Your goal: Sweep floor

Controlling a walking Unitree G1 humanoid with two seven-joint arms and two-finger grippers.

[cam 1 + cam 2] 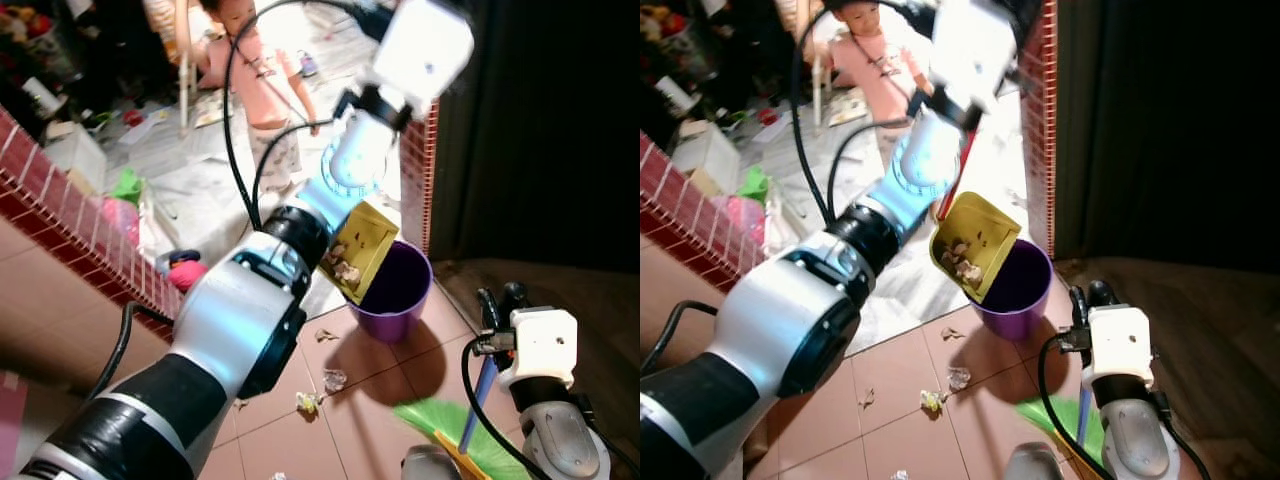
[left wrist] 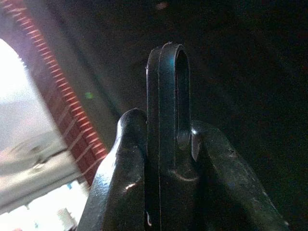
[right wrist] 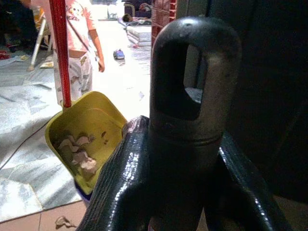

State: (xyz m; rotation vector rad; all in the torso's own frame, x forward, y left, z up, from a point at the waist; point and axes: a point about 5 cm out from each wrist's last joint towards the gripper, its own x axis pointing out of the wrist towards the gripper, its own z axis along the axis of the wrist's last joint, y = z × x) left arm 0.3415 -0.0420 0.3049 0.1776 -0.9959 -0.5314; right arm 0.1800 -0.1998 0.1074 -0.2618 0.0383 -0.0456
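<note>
Floor [image 1: 300,440]: pink tiles with paper scraps [image 1: 334,380] lying near the bin.
Dustpan [image 1: 975,243]: yellow, tilted over the rim of the purple bin [image 1: 1018,292], crumpled scraps [image 3: 77,153] inside it.
Left gripper [image 2: 166,159]: jaws closed around the dustpan's handle loop, arm raised.
Right gripper [image 3: 185,173]: jaws clamped on the dark broom handle top; green broom bristles [image 1: 440,417] rest on the floor.
Person [image 1: 265,90]: standing beyond the bin.

Both head eyes look steeply down on the pink tiled floor [image 1: 350,420], sharing the round purple plastic bin [image 1: 1015,290] and tilted yellow plastic dustpan [image 1: 362,248]. The right wrist camera, close behind a dark looped handle end [image 3: 192,91], also faces that dustpan; the left wrist camera looks closely along another dark looped handle end [image 2: 171,96] toward darkness.
</note>
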